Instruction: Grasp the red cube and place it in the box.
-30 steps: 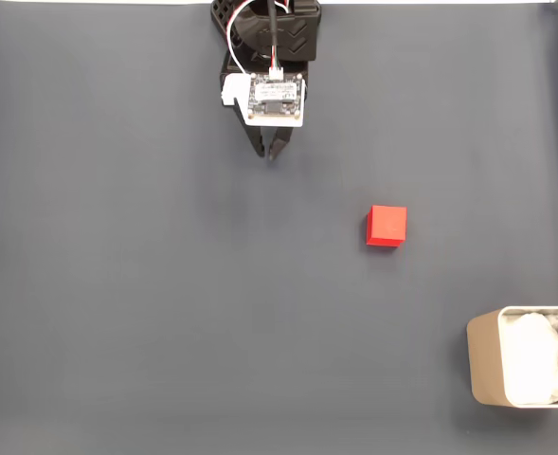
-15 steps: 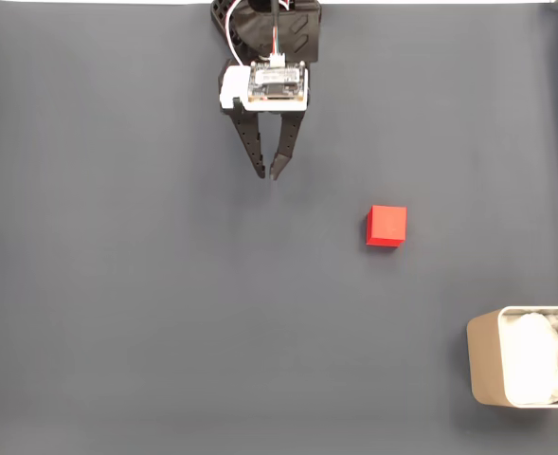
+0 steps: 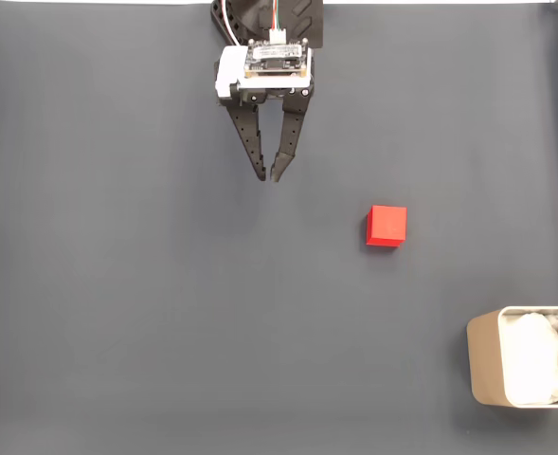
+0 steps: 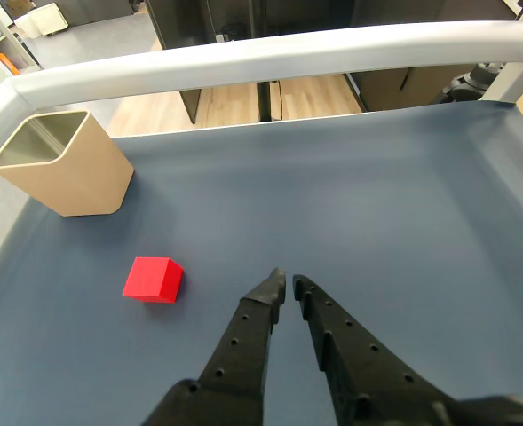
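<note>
- Jaws [image 3: 267, 176] [image 4: 286, 283]: two black perforated fingers, tips drawn almost together with a thin gap between them; nothing held, nothing touched.
- Around the tips: bare dark blue-grey worktop [image 3: 117, 284] [image 4: 403, 204] on every side; nothing lies between the jaws and the red cube in either view.
- Red cube [image 3: 387, 227] [image 4: 153, 279]: resting flat on the worktop, well apart from the jaws. Fixed view puts it right of and below the tips; wrist view puts it to the left of the tips.
- Box [image 3: 484, 368] [image 4: 64, 163]: beige, rounded corners, standing at the lower right edge of the fixed view (partly cut off by the frame), white soft lining [image 3: 534, 360] inside. In the wrist view it stands upper left, beyond the cube and apart from it.
- Arm [image 3: 267, 38]: enters from the top edge of the fixed view, white housing with a circuit board on top, fingers pointing down the frame.
- Far edge (wrist view): a pale raised rim [image 4: 270, 49] borders the worktop.
</note>
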{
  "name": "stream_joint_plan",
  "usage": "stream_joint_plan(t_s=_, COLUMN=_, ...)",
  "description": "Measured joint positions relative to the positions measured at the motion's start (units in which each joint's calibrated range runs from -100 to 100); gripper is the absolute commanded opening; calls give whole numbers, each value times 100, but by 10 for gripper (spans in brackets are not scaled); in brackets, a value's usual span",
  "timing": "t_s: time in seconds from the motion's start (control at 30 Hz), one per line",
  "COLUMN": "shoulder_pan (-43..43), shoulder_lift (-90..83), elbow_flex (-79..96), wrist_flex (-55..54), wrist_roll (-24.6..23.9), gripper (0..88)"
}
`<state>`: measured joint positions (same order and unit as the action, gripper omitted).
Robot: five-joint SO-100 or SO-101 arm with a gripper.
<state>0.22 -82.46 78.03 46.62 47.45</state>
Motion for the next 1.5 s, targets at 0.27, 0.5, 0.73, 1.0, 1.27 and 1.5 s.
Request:
stream_joint_plan(t_s=0.27, shoulder_pan=-134, shoulder_lift=686, elbow_flex=-696, wrist_flex=24, wrist_roll=15, gripper=1)
stream_joint_plan(t_s=0.5, shoulder_pan=-490, shoulder_lift=1311, elbow_flex=-1347, wrist_flex=406, wrist_roll=98, gripper=22)
stream_joint_plan(t_s=0.73, shoulder_pan=-1053, shoulder_lift=1676, elbow_flex=-1745, wrist_flex=517, wrist_roll=156, gripper=49)
stream_joint_plan(t_s=1.0, shoulder_pan=-1706, shoulder_lift=2162, elbow_flex=-2369, wrist_flex=835, wrist_roll=156, gripper=54)
stream_joint_plan(t_s=1.27, shoulder_pan=-2211, shoulder_lift=2675, elbow_flex=-2875, wrist_flex=971, wrist_roll=156, gripper=65)
stream_joint_plan(t_s=1.5, shoulder_pan=-2381, shoulder_lift=3283, elbow_flex=-3327, wrist_flex=1177, wrist_roll=156, gripper=101)
